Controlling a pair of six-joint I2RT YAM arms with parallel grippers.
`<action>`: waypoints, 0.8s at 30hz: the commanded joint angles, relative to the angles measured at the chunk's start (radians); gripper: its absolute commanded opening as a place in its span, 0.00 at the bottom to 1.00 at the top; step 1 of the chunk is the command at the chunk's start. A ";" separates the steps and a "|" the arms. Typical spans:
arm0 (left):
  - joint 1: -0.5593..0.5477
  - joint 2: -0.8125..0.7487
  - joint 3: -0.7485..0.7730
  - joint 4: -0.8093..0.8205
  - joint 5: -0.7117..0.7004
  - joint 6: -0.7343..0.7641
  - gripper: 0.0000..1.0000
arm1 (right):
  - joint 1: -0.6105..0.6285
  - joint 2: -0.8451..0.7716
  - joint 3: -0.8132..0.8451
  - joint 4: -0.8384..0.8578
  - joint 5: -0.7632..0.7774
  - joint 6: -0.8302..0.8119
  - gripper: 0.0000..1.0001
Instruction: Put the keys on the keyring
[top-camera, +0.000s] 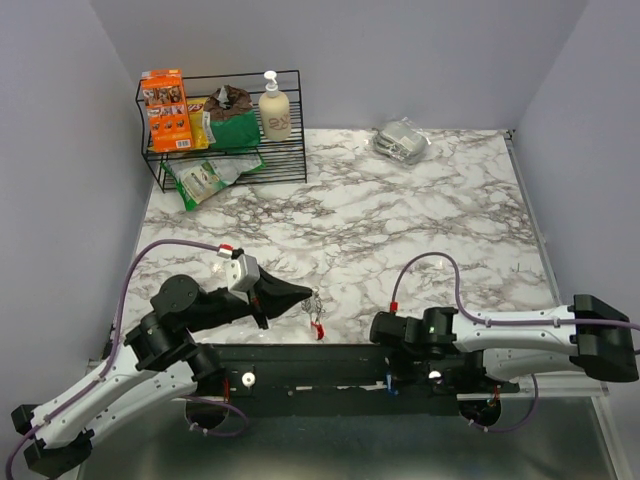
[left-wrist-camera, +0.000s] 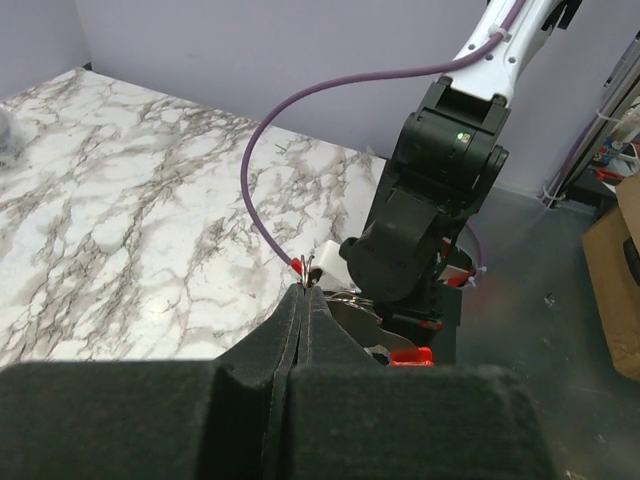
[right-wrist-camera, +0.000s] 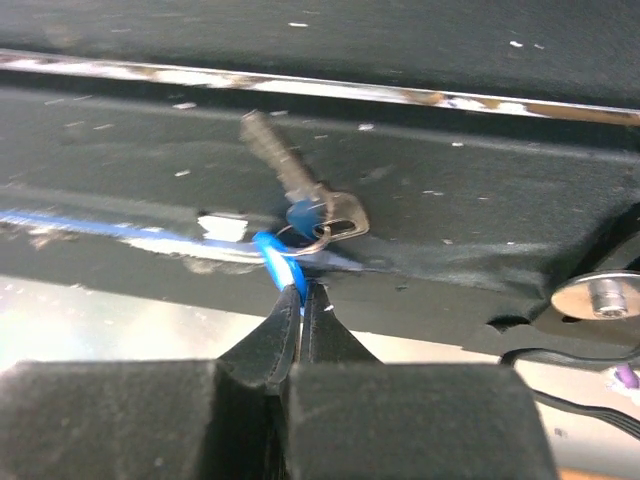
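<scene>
In the left wrist view my left gripper (left-wrist-camera: 306, 292) is shut on a thin silver ring of the keyring (left-wrist-camera: 309, 268). Its red clip (left-wrist-camera: 411, 355) hangs below, to the right. From above, the keyring's chain (top-camera: 315, 305) dangles off the left fingertips at the table's near edge. The keys (right-wrist-camera: 300, 190) lie on a dark rail just past my right gripper (right-wrist-camera: 300, 292), joined by a small ring. The right jaws are shut on the bright blue plastic head (right-wrist-camera: 272, 258). In the top view the keys show only as a blue speck (top-camera: 390, 384).
A black wire rack (top-camera: 290, 150) with packets and a bottle stands at the table's back left. A silver pouch (top-camera: 402, 140) lies at the back right. The black base rail (top-camera: 310, 368) runs along the near edge. A bolt (right-wrist-camera: 600, 297) sits right of the keys.
</scene>
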 joint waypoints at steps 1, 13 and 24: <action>-0.004 0.019 0.011 0.031 0.003 0.005 0.00 | 0.008 -0.037 0.077 -0.004 0.263 -0.006 0.00; -0.004 0.074 0.011 0.035 -0.008 0.005 0.00 | -0.015 -0.135 0.247 -0.045 0.617 -0.181 0.00; -0.004 0.091 -0.003 0.052 -0.023 -0.020 0.00 | -0.265 -0.075 0.226 0.138 0.599 -0.460 0.83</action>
